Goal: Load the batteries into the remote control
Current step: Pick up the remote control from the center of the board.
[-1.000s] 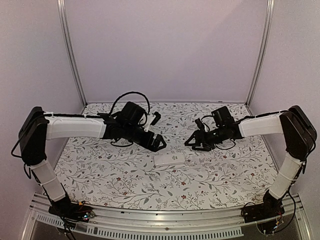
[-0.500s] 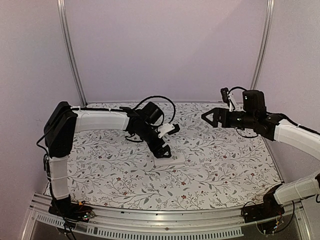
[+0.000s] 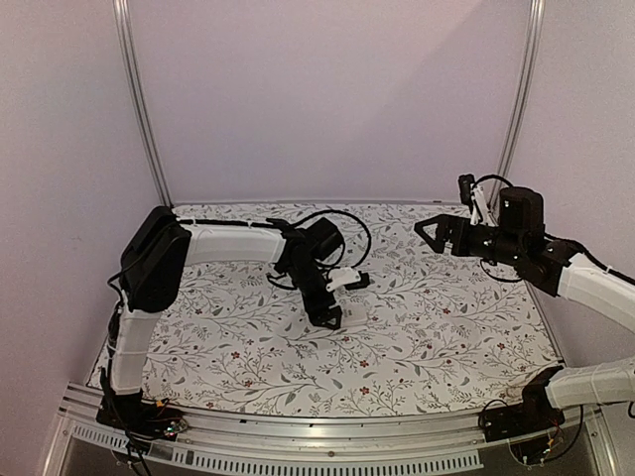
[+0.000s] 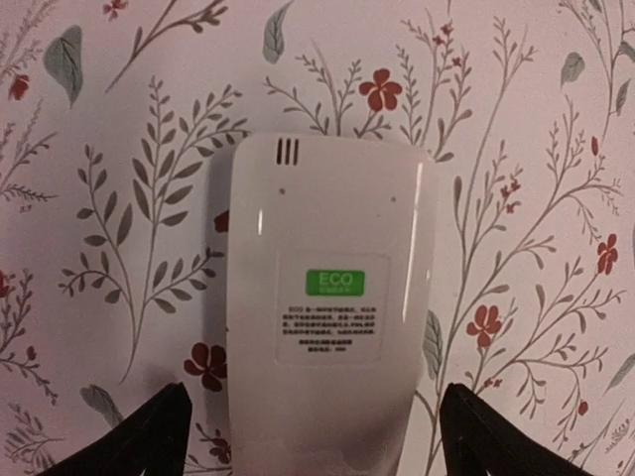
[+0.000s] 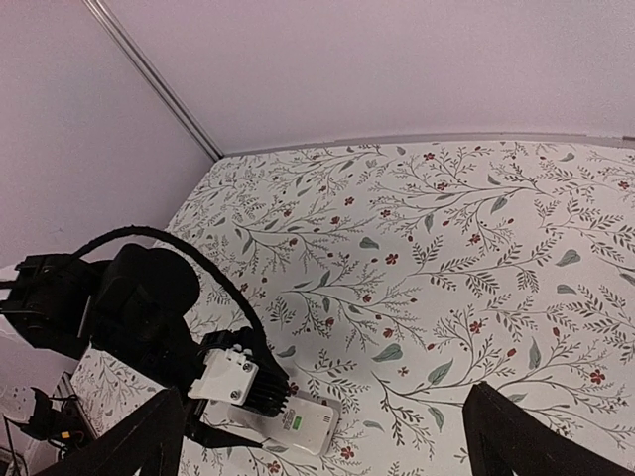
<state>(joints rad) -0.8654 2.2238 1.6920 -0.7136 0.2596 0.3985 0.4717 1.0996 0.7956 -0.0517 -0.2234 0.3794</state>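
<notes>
The remote control (image 4: 322,297) is a white bar with a green ECO label, lying flat on the flowered table. In the top view it (image 3: 351,314) is mostly hidden under my left gripper (image 3: 332,318). My left gripper (image 4: 317,446) is open and low over the remote's near end, with one finger (image 4: 159,436) on each side. I cannot tell whether the fingers touch it. My right gripper (image 3: 429,233) is open, empty and raised at the back right. Its view shows the remote (image 5: 316,423) far below. No batteries are in view.
The left arm's black cable (image 3: 337,220) loops above its wrist. Aluminium frame posts (image 3: 139,109) stand at the back corners. The back wall (image 3: 327,99) lies behind the flowered table (image 3: 437,327).
The left arm has swung in and come down over the remote. The right arm has lifted away from the table's middle to the back right.
</notes>
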